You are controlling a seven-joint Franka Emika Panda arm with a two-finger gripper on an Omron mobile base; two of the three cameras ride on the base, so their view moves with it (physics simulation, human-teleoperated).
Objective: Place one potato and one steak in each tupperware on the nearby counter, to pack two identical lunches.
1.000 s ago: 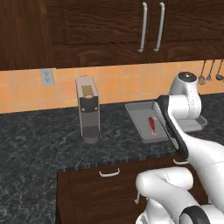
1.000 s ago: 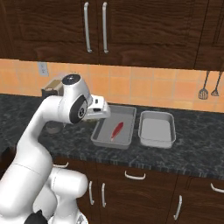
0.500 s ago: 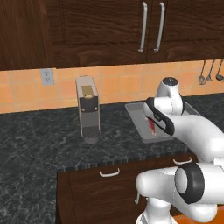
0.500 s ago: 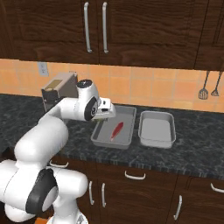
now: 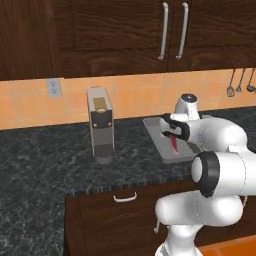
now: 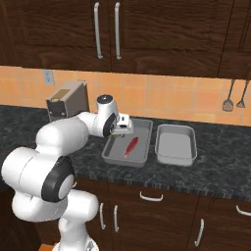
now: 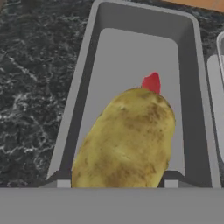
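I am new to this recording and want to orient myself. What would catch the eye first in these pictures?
First, the big yellow-brown potato in the hand view, held in the gripper above the left grey tray. Next, the red steak lying inside that tray, while the second tray to its right holds nothing. The white arm bends over the dark speckled counter toward them.

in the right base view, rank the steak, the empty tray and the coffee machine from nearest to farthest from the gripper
1. The steak, in the tray just below the gripper, which holds a potato.
2. The coffee machine, back left on the counter.
3. The empty tray, to the right of the steak's tray.
The last two are nearly level, so their order is uncertain.
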